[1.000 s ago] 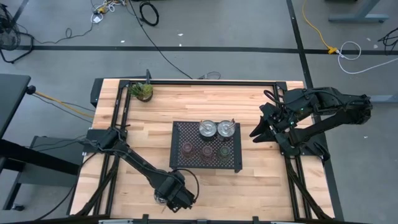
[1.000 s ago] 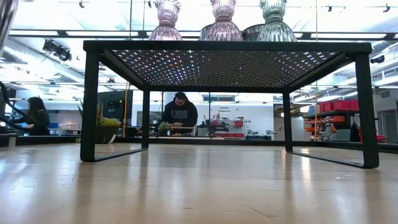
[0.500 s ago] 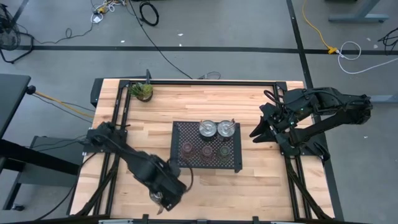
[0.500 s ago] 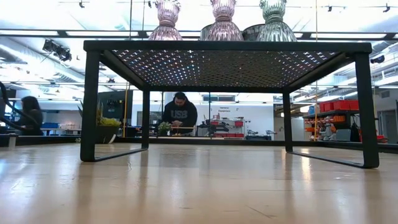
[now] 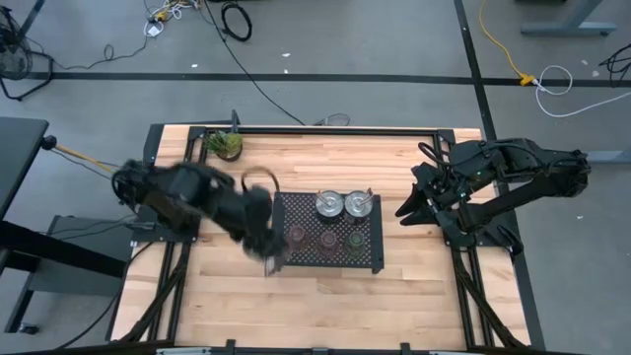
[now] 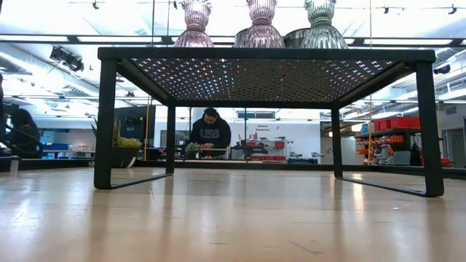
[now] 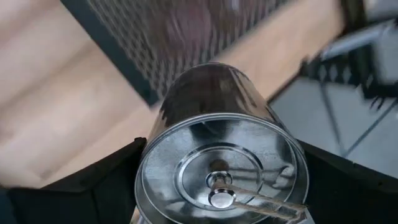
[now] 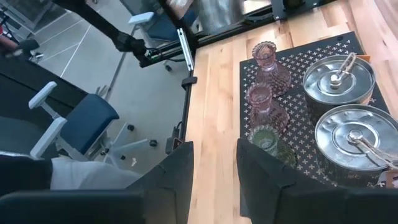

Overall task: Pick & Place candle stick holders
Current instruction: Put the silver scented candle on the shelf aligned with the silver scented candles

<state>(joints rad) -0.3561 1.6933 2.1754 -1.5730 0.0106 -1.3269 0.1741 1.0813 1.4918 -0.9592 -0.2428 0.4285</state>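
- Silver metal holder (image 7: 221, 168) is sitting clamped between the left tool's (image 5: 268, 251) wide-spread fingers, seen from above at the black mesh tray's (image 5: 370, 258) left edge; the right tool (image 5: 406, 212) is waiting near the table's (image 5: 414, 296) right side.
- Low view: three glass holders (image 6: 261, 22) are standing atop the tray; a person (image 6: 210, 132) is wearing readable "USB" lettering.
- Right wrist view: its fingers (image 8: 176, 171) are standing slightly parted, empty; two silver holders (image 8: 339, 78) are resting beside the glass ones.

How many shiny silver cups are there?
3. Two silver cups sit side by side on the black tray. The third silver cup is held in the left gripper beside the tray.
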